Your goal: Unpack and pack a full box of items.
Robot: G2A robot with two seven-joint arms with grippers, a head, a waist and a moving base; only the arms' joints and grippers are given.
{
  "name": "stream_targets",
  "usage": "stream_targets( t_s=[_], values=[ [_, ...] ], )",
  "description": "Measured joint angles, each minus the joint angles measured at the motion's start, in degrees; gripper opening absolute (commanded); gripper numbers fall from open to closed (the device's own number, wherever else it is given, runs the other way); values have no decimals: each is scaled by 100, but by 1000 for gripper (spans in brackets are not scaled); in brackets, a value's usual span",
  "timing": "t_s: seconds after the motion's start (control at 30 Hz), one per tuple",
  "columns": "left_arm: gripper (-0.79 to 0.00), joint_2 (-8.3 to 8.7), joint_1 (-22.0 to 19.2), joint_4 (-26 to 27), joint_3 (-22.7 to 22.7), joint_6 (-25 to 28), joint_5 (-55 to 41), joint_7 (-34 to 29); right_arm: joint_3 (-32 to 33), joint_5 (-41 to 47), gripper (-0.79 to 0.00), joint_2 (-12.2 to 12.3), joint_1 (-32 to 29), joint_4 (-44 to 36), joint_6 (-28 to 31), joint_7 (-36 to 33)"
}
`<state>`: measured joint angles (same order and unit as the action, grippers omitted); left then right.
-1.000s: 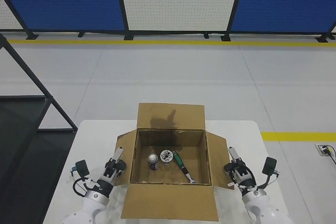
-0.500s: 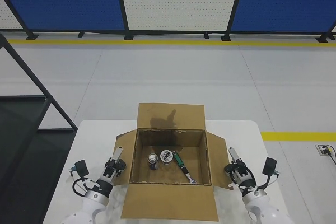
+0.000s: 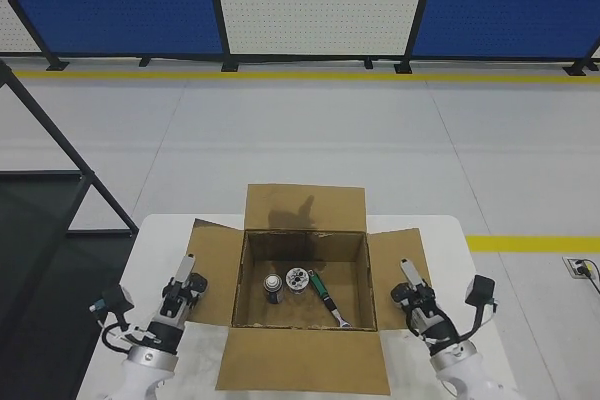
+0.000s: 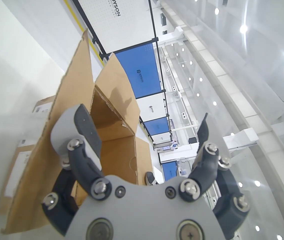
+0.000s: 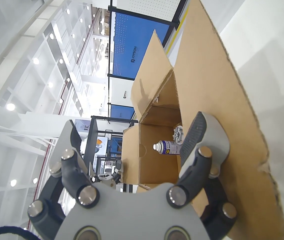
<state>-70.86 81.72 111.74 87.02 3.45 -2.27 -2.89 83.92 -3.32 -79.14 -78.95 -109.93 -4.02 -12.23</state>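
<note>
- Both spread wide, gripping nothing: left end effector (image 3: 186,272), right end effector (image 3: 405,275).
- Risk of cardboard box flaps (image 3: 208,290) folding inward over spray can (image 3: 273,289), blocking reach.

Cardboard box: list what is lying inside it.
Inside the cardboard box lie a spray can, a round metal part and a green-handled tool, all on its floor. The near wall hides the floor strip right behind it, so anything there cannot be seen.
</note>
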Motion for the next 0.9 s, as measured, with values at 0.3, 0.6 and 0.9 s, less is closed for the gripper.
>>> stream_targets(
  t_s=[0.3, 0.6, 0.9],
  values=[
    [0, -24, 141, 318, -50, 334, -177, -126, -275, -214, 0, 7, 135, -163, -127, -103],
    [0, -39, -99, 539, -473, 380, -210, -810, -862, -635, 0, -10, 695, -124, -534, -436],
    [0, -65, -392, 361, -751, 238, -263, -947, -984, -558, 0, -29, 840, -47, -698, -455]
  ],
)
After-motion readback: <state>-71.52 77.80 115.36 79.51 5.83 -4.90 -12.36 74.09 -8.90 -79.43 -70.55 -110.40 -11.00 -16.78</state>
